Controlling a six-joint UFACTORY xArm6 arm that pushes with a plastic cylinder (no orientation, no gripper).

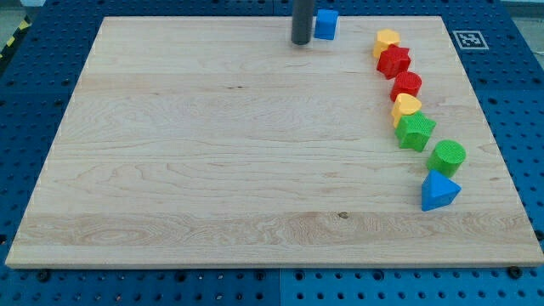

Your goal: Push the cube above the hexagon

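A blue cube (pixel 325 24) sits near the board's top edge, a little right of centre. My tip (pixel 301 42) is just to the cube's left, close to it or touching. A yellow hexagon (pixel 386 41) lies to the cube's right, at the head of a line of blocks. Below the yellow hexagon come a red star-like block (pixel 394 61), a red block (pixel 406 84), a yellow heart-like block (pixel 406 105), a green star-like block (pixel 415 131), a green cylinder (pixel 447 157) and a blue triangle (pixel 439 191).
The wooden board (pixel 212 153) lies on a blue perforated table. A black-and-white marker tag (pixel 468 39) sits off the board's top right corner. The line of blocks curves down the board's right side.
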